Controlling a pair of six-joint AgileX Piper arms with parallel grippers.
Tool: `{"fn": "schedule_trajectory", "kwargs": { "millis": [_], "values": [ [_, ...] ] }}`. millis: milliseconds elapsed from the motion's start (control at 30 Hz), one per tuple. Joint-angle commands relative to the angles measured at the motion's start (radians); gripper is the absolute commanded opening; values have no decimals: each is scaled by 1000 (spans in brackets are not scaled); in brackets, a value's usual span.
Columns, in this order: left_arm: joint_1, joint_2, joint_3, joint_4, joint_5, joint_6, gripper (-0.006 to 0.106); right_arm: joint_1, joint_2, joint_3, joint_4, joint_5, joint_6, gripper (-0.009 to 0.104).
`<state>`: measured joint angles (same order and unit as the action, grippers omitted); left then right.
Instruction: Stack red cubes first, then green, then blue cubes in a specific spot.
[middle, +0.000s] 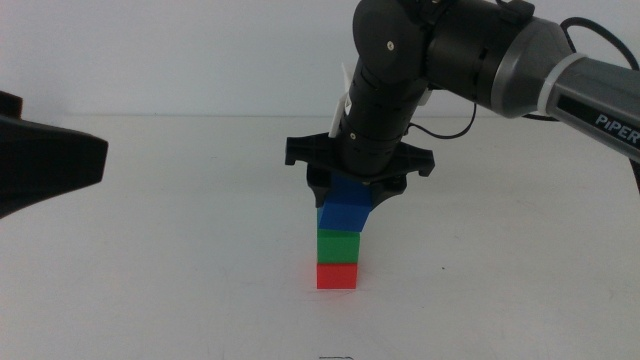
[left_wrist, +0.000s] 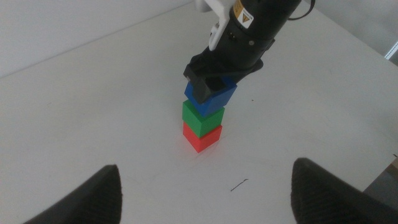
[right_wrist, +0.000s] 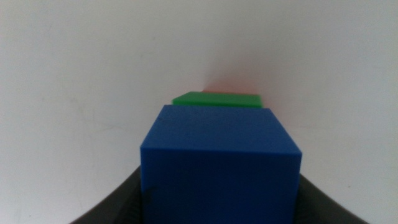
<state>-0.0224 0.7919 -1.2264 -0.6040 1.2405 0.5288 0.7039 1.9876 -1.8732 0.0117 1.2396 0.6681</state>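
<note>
Currently the right gripper (middle: 352, 192) is gripping the blue cube (middle: 345, 208) between its jaws and seating it on the green cube (middle: 338, 245), which is resting on the red cube (middle: 337, 275) near the middle of the table (middle: 180, 270). Red and green placements are judged complete; releasing the blue cube, sitting slightly skewed, remains. The left gripper (left_wrist: 205, 193) is waiting near the table's left edge, jaws spread apart.
</note>
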Motion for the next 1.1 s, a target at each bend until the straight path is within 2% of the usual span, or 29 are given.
{"fn": "schedule_trajectory", "kwargs": {
  "millis": [0, 1067],
  "values": [
    [1, 1, -22, -49, -54, -3, 93, 10, -50, -35, -12, 57, -2, -1],
    [1, 1, -22, -49, -54, -3, 93, 22, -32, -35, -50, 5, -35, -1]
  ]
}}
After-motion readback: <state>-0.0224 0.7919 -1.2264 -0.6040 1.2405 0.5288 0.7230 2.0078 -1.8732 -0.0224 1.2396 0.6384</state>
